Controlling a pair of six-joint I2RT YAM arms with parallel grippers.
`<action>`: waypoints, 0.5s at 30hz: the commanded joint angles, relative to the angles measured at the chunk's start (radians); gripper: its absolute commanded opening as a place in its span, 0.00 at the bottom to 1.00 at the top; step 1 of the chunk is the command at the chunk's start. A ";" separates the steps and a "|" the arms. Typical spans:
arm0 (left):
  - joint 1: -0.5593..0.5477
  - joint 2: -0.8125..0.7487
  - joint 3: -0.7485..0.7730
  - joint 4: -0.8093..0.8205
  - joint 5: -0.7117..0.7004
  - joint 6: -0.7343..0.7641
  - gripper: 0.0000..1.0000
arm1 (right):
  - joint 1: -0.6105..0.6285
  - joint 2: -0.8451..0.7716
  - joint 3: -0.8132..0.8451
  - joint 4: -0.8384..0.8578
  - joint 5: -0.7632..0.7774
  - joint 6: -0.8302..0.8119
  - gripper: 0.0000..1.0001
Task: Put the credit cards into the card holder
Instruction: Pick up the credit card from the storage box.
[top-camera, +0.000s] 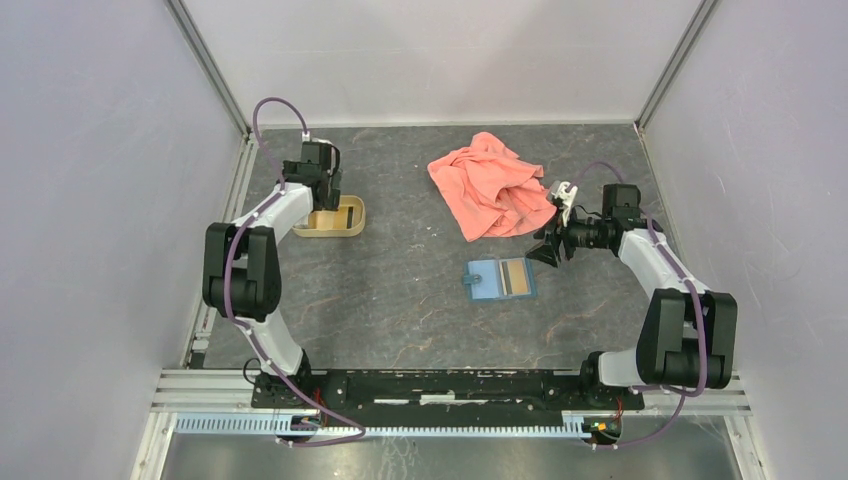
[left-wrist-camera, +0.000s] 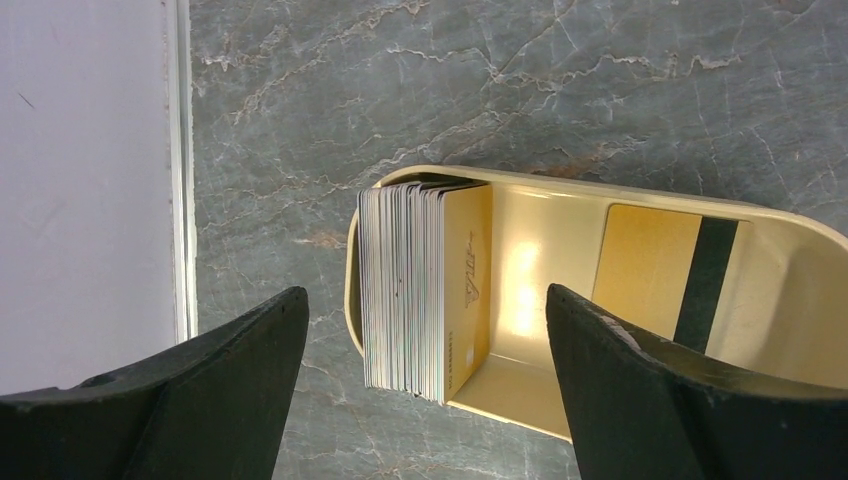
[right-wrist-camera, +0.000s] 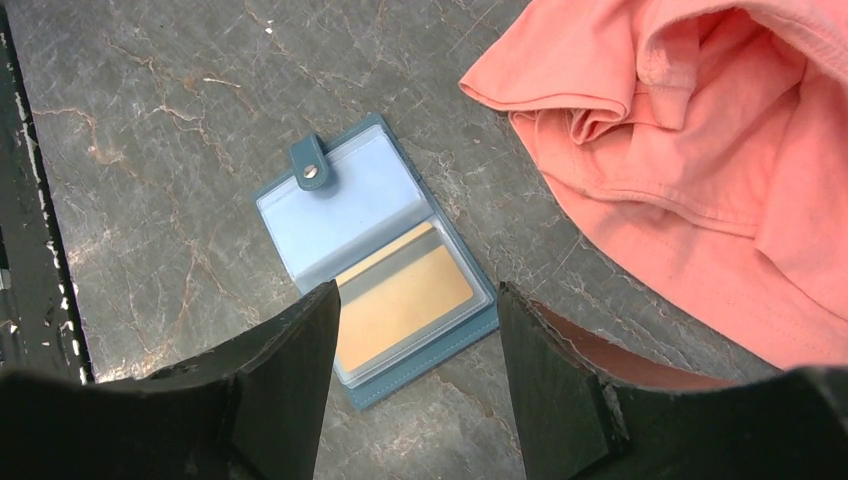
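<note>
While both gape empty, left pincer (left-wrist-camera: 425, 300) over credit cards (left-wrist-camera: 400, 250), right pincer (right-wrist-camera: 418, 295) narrower

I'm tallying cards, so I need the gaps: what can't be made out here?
- Left wrist: upright stack of thin orange-tan cards in tan oval tray, edges too fine to count.
- Left wrist: loose striped tan card, lower edge behind left tool's finger.
- Right wrist: open teal card holder, near edge behind right tool's finger.

Tray (top-camera: 335, 218) far left on the table (top-camera: 400, 320), cloth (top-camera: 490, 185) far right of centre, card holder (top-camera: 500, 279) mid-table.
Credit cards (left-wrist-camera: 420, 290) stand stacked on edge at one end in the tray, a loose card (left-wrist-camera: 645, 268) lies flat toward its other end; the card holder lies open in front of the cloth, one pocketed card (right-wrist-camera: 400, 305) in its right half.
</note>
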 joint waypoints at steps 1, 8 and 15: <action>0.000 0.015 0.014 0.020 -0.022 0.036 0.91 | 0.003 0.016 0.022 -0.009 -0.004 -0.031 0.65; 0.017 0.057 0.031 -0.005 -0.065 0.020 0.86 | 0.003 0.019 0.018 -0.013 -0.008 -0.037 0.65; 0.033 0.060 0.015 0.018 -0.112 0.012 0.83 | 0.003 0.028 0.029 -0.045 -0.022 -0.062 0.65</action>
